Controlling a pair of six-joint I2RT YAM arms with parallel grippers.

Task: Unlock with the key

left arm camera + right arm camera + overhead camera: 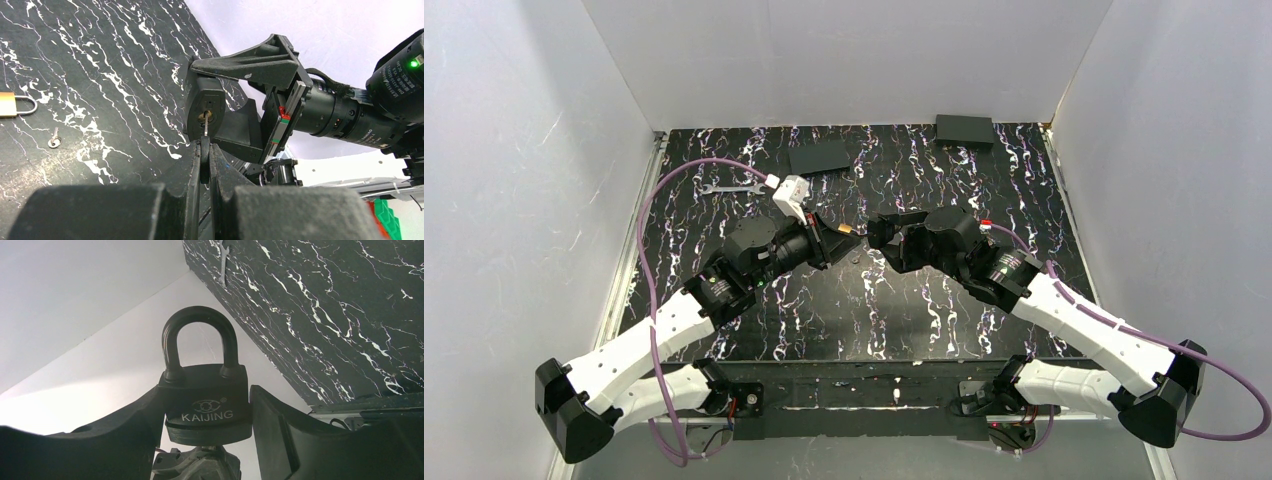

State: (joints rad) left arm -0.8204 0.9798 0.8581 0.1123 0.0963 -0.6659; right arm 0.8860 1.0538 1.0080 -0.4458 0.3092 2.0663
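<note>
My right gripper is shut on the body of a black padlock marked KAIJING and holds it above the table. Its shackle is seated in the body. My left gripper is shut on the key, gripping its black head. The thin silvery blade points roughly level at the keyhole on the bottom face of the padlock. In the top view the left gripper and the right gripper meet tip to tip over the middle of the table.
A brass padlock and a small loose key lie on the black marbled table near my left gripper. A silver wrench lies far left. Two black boxes sit at the back. White walls enclose the table.
</note>
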